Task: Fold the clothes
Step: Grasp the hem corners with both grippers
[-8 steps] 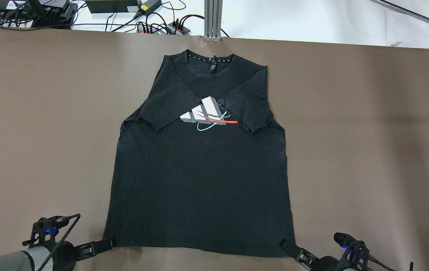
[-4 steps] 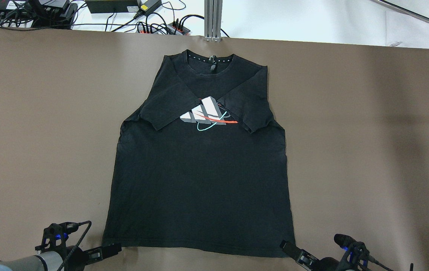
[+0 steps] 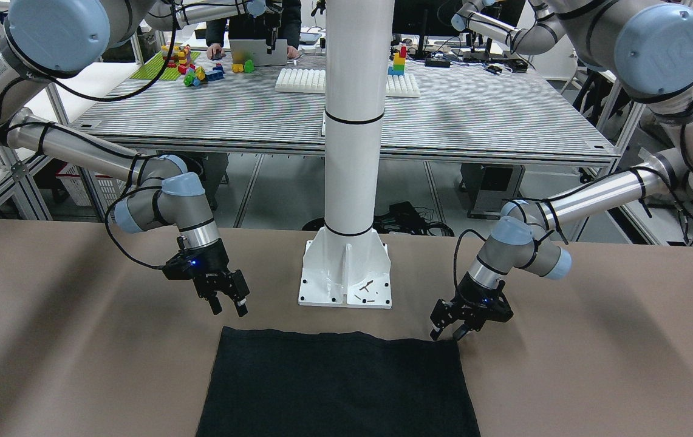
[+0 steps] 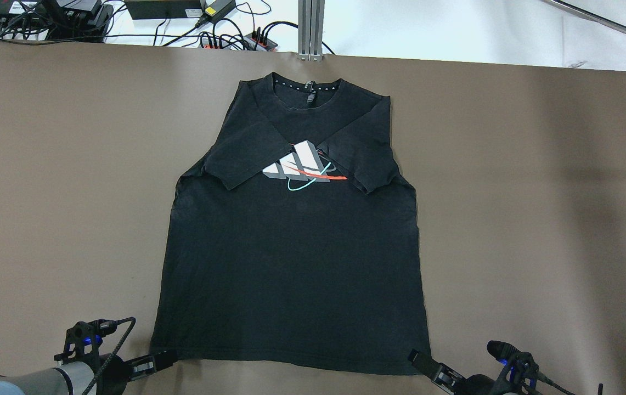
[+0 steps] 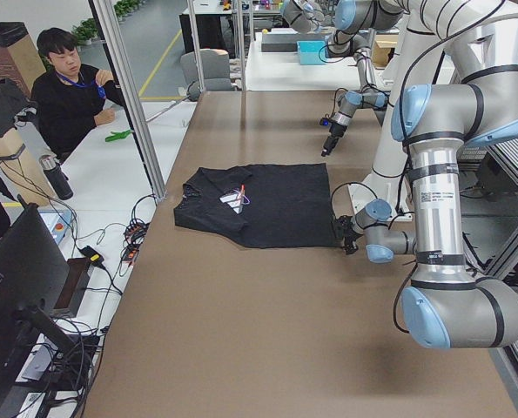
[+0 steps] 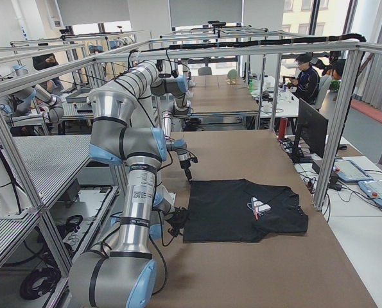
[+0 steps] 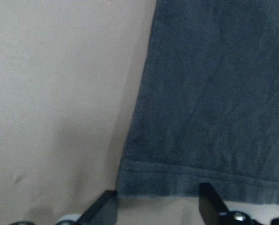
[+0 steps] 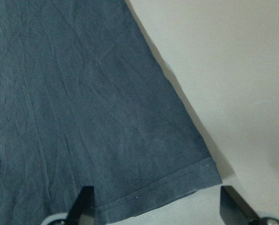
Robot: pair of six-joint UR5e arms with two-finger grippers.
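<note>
Brown table (image 4: 71,164), black garment (image 4: 291,263) laid flat. Left gripper (image 3: 448,332) and right gripper (image 3: 229,309) are presented at the hem corners, jaws apart; pinching both corners is judged next.

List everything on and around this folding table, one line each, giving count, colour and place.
black short-sleeved fabric T-shirt: one, black with a white-and-red chest print, flat mid-table, sleeves folded inward.
brown matte table: one, brown, beneath everything.
white round metal pillar: one, white, bolted at the robot-side edge.
black cables and plugs: several, black, beyond the far edge.
left gripper: one, black, fingers open at a hem corner.
right gripper: one, black, fingers open, above the opposite hem corner.
</note>
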